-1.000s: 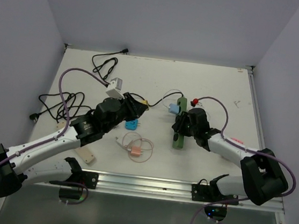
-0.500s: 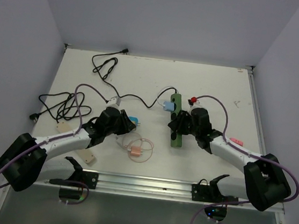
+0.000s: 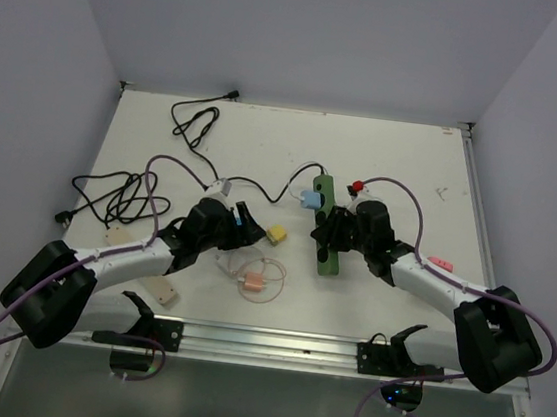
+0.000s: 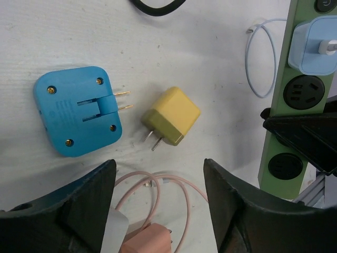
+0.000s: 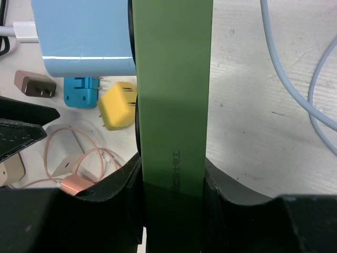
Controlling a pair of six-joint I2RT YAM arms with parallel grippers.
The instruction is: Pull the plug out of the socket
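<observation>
A green power strip (image 3: 326,236) is held up over mid-table with a light blue plug (image 3: 308,198) seated in its far end. My right gripper (image 3: 340,234) is shut on the strip's sides; the right wrist view shows the strip (image 5: 174,105) clamped between both fingers and the light blue plug (image 5: 84,39) beside it. A yellow plug (image 3: 277,234) lies loose on the table, prongs toward a blue adapter (image 4: 73,110). My left gripper (image 4: 159,168) is open and empty, just short of the yellow plug (image 4: 171,117). The strip (image 4: 292,95) is at the right.
A pink cable with a pink charger (image 3: 253,282) lies near the front. A white adapter (image 3: 218,188) with pink cable, a black cable coil (image 3: 109,194), a red plug (image 3: 359,188) and tan blocks (image 3: 158,290) lie around.
My left arm came down toward the table, then opened; the yellow plug now lies loose on the table. The strip shifted slightly left with my right gripper.
</observation>
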